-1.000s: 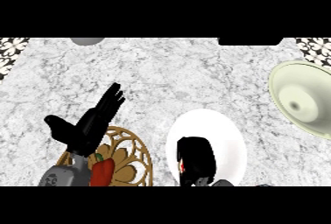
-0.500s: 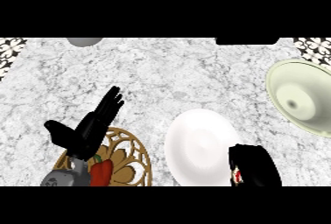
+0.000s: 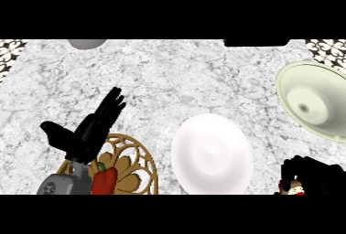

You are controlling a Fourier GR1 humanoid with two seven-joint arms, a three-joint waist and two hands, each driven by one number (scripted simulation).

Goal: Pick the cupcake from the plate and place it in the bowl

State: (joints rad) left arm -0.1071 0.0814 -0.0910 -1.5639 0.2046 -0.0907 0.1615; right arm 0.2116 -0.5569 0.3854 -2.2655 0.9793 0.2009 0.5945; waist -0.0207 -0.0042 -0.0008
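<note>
Viewing from the head, steeply down onto the marble counter (image 3: 175, 77).

- Right hand (image 3: 312, 176), at 4 o'clock: fingers curled round the cupcake (image 3: 293, 189), a sliver of red and cream showing beneath; carried clear of the plate, presumably for transfer.
- Plate (image 3: 211, 153), white, at 6 o'clock: bare on top.
- Bowl (image 3: 316, 104), pale green, at 3 o'clock: nothing visible inside, awaiting the cupcake; beyond the right hand, apart from it.
- Left hand (image 3: 91, 128), at 8 o'clock: fingers straight, holding nothing, resting above a wicker basket (image 3: 135, 167) containing a red pepper (image 3: 104, 180).
</note>
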